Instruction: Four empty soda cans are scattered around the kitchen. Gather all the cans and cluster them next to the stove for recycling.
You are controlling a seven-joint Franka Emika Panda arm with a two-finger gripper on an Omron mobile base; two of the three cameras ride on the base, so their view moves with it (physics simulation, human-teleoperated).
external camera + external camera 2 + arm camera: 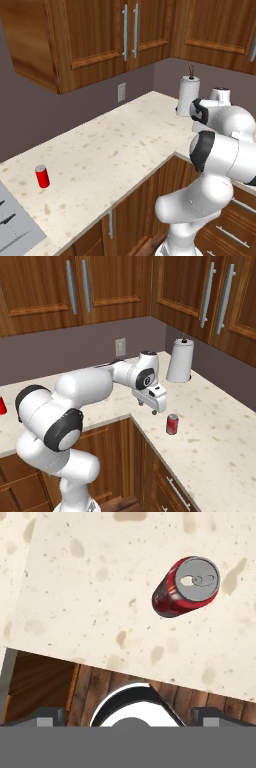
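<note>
A simulated kitchen corner with a pale speckled tabletop running along two walls under brown wooden cabinets. A white robot arm reaches over the inner corner of the tabletop, its gripper pointing downward and hovering above the surface with nothing held; the fingers stand spread wide apart, their dark tips visible at the two lower corners of the hand view. A red soda can with a silvery top stands upright on the tabletop near its front edge, just beside and slightly beyond the gripper, not touching it; from the hand view the same can appears up and to the right of the fingers, seen from above. A second red soda can stands upright well apart on the other stretch of tabletop, near the edge of the grey stove, of which one corner with black grates shows. A white paper towel roll stands upright in the far corner by the wall, and a pale wall outlet sits on the backsplash.
</note>
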